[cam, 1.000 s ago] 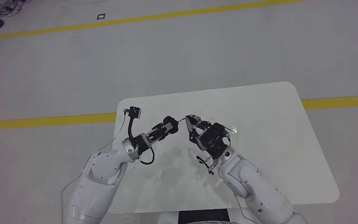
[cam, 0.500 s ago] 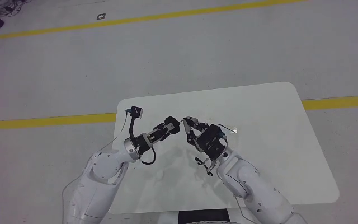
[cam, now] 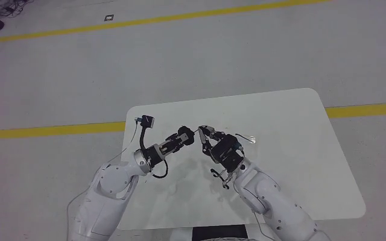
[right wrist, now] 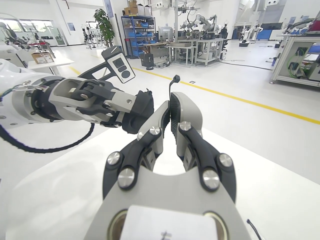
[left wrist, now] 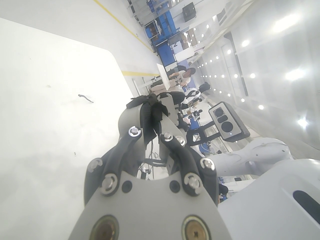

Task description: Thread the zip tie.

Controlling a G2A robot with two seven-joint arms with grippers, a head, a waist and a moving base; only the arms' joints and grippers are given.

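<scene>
A thin black zip tie (right wrist: 172,86) stands up out of my right gripper (right wrist: 170,102), which is shut on its strap; the square head pokes out above the fingertips. In the top view the right gripper (cam: 204,131) hangs over the left half of the white table (cam: 289,120). My left gripper (cam: 187,133) faces it tip to tip, a small gap apart. The left gripper (right wrist: 143,107) carries black padded fingertips and sits just beside the right fingers. From its own wrist, the left gripper (left wrist: 150,108) looks shut; the padding hides anything between the fingertips.
A second black zip tie (left wrist: 85,98) lies flat on the table just right of the right gripper, also visible from above as the loose tie (cam: 244,138). A tiny dark scrap (left wrist: 75,153) lies nearer. The table's right half and far edge are bare.
My right gripper has shifted slightly left, closing the gap to the left gripper. The left arm has barely moved.
</scene>
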